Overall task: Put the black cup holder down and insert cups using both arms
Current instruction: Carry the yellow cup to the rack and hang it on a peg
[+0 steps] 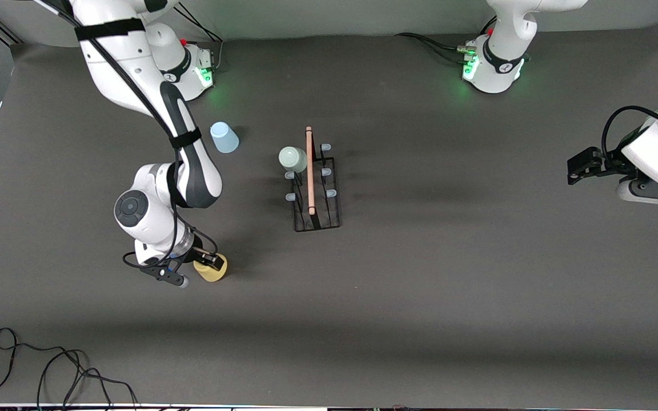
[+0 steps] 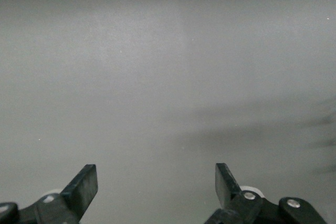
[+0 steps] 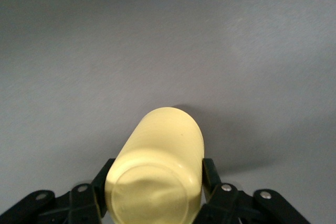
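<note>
The black cup holder (image 1: 317,197) stands mid-table, its wooden rod handle (image 1: 309,171) along the top. A mint green cup (image 1: 293,158) sits on one of its prongs, on the side toward the right arm. A light blue cup (image 1: 224,137) stands upside down on the table near the right arm's base. The yellow cup (image 1: 210,268) lies nearer the front camera. My right gripper (image 1: 209,261) is down at it, and in the right wrist view its fingers press both sides of the yellow cup (image 3: 157,166). My left gripper (image 1: 579,170) waits open at the left arm's end; the left gripper (image 2: 156,179) has nothing between its fingers.
Loose black cables (image 1: 55,371) lie at the table's near corner on the right arm's end. The two green-lit arm bases (image 1: 492,65) stand along the edge farthest from the front camera. Bare grey table top (image 1: 449,274) surrounds the cup holder.
</note>
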`<action>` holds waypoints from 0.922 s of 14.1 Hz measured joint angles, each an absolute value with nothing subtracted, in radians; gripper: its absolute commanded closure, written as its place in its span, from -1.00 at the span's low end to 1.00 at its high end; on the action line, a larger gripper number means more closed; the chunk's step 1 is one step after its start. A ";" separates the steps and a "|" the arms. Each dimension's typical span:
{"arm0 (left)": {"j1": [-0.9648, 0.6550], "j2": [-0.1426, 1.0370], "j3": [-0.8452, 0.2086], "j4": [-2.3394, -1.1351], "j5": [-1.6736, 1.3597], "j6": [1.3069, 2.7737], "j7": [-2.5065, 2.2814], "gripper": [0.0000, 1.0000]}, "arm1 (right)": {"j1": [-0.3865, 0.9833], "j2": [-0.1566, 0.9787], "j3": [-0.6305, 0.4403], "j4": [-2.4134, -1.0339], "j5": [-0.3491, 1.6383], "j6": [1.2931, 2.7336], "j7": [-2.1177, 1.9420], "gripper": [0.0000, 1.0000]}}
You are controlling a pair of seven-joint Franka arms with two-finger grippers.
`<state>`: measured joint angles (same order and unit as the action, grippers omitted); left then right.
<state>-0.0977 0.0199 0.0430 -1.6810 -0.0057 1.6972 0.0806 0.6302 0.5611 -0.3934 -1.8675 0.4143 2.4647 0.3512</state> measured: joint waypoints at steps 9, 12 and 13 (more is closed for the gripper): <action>-0.096 -0.006 0.048 -1.628 -0.006 1.601 0.082 -1.00 | 0.912 0.306 -0.395 -1.861 0.397 2.237 0.807 1.00; -0.096 -0.014 0.048 -1.597 -0.004 1.559 0.081 -1.00 | 0.983 0.319 -0.394 -1.864 0.365 2.241 0.905 1.00; -0.096 -0.015 0.047 -1.593 -0.003 1.557 0.081 -1.00 | 0.992 0.325 -0.394 -1.869 0.363 2.241 0.906 1.00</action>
